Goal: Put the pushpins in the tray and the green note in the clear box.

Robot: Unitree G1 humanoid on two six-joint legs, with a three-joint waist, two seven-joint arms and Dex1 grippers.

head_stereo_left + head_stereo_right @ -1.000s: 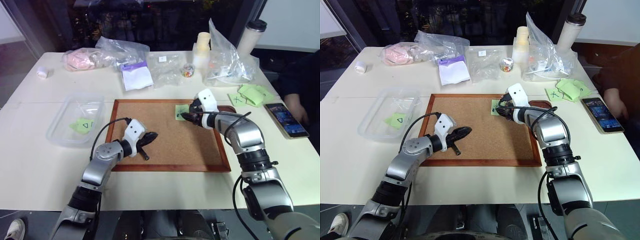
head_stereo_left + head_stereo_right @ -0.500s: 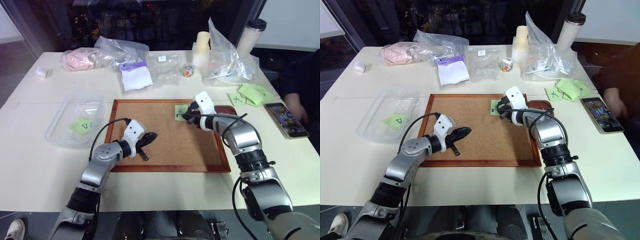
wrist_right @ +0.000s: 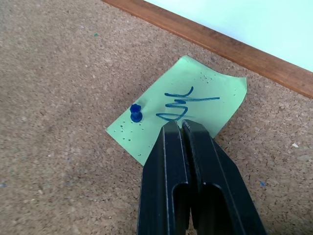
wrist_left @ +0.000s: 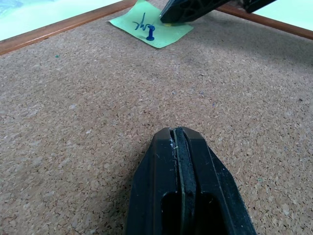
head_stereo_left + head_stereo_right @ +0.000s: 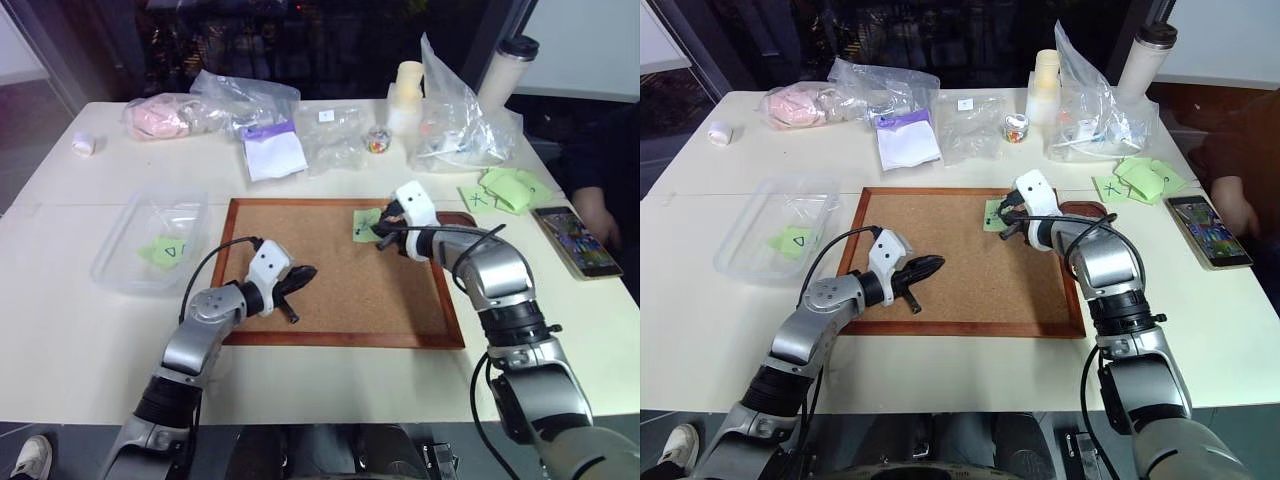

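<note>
Green note (image 3: 178, 113) stayed pinned by the blue pushpin (image 3: 136, 113); your right gripper (image 3: 177, 128) snapped closed, apparently on nothing. Left gripper (image 4: 179, 135) stayed closed, idle.

Right gripper (image 3: 177, 128) tips cover the near edge of the green note (image 3: 195, 105); whether anything is pinched betw. them can't be told. Tray (image 5: 1081, 209) mostly hidden behind the right wrist, just a rim sliver visible. In head views the blue pushpin (image 3: 136, 113) is just a small dark dot. Left wrist view cuts off the left gripper (image 4: 178, 134) at the bottom edge. Person's hand (image 5: 606, 229) cut off by the frame edge. Contents of the plastic bags (image 5: 455, 125) unclear.
</note>
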